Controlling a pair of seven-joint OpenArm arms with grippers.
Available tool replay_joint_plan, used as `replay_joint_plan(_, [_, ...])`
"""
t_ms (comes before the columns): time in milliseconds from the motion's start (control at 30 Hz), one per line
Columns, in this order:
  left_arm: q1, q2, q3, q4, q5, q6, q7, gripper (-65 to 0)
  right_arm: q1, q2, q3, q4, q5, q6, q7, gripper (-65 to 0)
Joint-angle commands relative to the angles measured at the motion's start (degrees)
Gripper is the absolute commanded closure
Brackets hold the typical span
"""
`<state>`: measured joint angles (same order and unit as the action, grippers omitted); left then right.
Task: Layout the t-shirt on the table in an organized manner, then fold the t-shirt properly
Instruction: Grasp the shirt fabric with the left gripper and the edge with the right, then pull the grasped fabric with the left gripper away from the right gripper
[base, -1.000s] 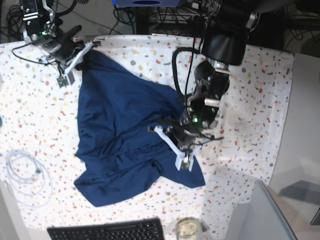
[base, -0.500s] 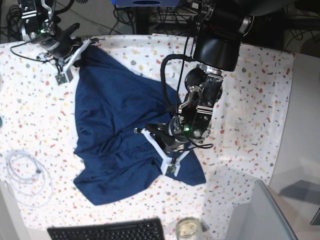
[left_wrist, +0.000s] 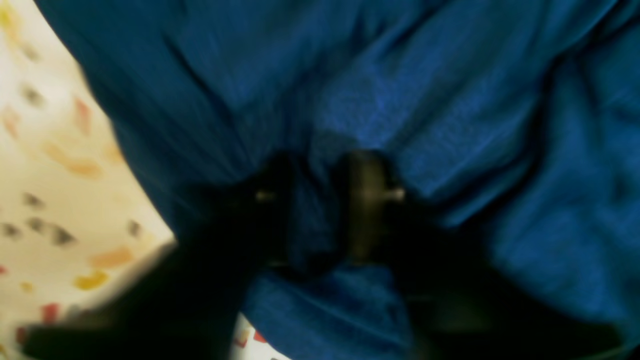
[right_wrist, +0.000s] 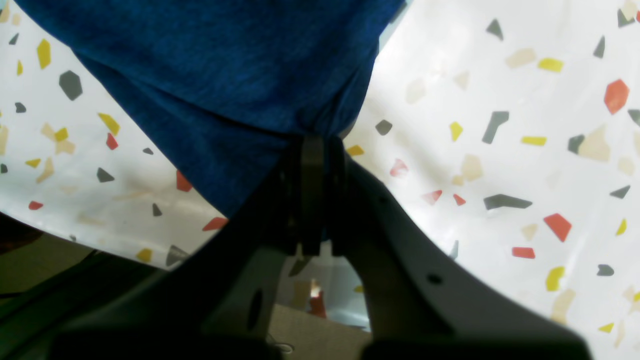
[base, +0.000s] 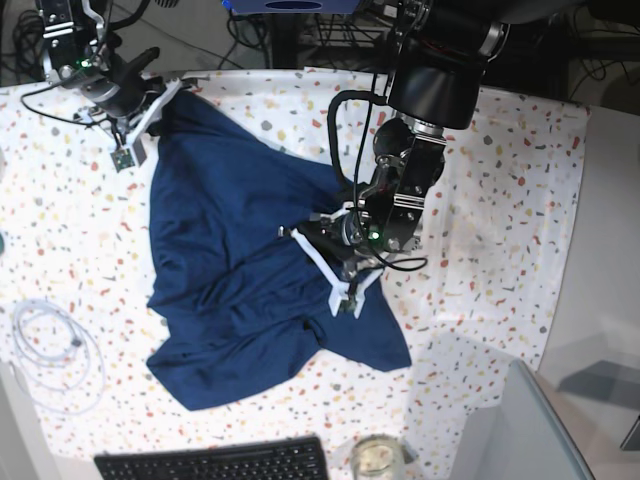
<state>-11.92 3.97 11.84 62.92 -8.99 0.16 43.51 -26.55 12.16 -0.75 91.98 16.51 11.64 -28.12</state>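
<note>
The navy t-shirt (base: 235, 270) lies crumpled and creased on the speckled table (base: 500, 200); the right pincer (base: 150, 105) is clamped on its top corner; the left pincer (base: 335, 270) is closing on a mid-cloth fold.

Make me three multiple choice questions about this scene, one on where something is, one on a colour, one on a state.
1. Where does the keyboard lie?
A. near edge of the table
B. on the t-shirt
C. far right corner

2. What colour is the t-shirt?
A. red
B. navy blue
C. white

3. How does the right end effector stand?
A. wide open
B. shut on the t-shirt
C. shut on a cable

Key: 1 A, it sits at the base view's bottom edge; 2 B, every view shows dark blue cloth; 3 B, its wrist view shows fabric pinched between closed fingers.
</note>
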Motion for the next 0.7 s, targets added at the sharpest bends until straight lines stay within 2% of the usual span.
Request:
replay_joint_plan(0, [-2.4,0.4,0.1,-1.1,0.0,-0.2,-0.5,-0.3,0.2,0.4,0.2,0.7,0.4,0.1,1.1,0.0])
replay_joint_plan(100, [-3.8,0.4,-0.5,-5.0,0.0,-3.2,-1.3,0.0,0.2,0.4,0.2,0.7,0.4,0.1,1.1,0.0])
replay_joint_plan(167, [-3.8,0.1,-0.6,-4.8,0.0,-4.3,-4.3,0.0,0.2,0.4,0.2,0.7,0.4,0.1,1.1,0.0])
replay_joint_plan(267, [-4.6,-0.7,-0.7,-3.8,0.0,-4.3,-7.7,0.0,0.0,0.4,0.2,0.7,0.4,0.1,1.1,0.0])
replay_joint_plan(400, [-9.1,-0.5,-0.6,-4.3,0.0,-4.3,-7.9,0.0,-0.8,0.5,0.2,0.7,0.4,0.1,1.0,0.0])
replay_joint_plan(667, [-19.0,-0.3,-0.6,-7.4,0.1,-4.3,-8.4,0.0,-4.2,3.7,0.2,0.7,0.4,0.1,1.0,0.0])
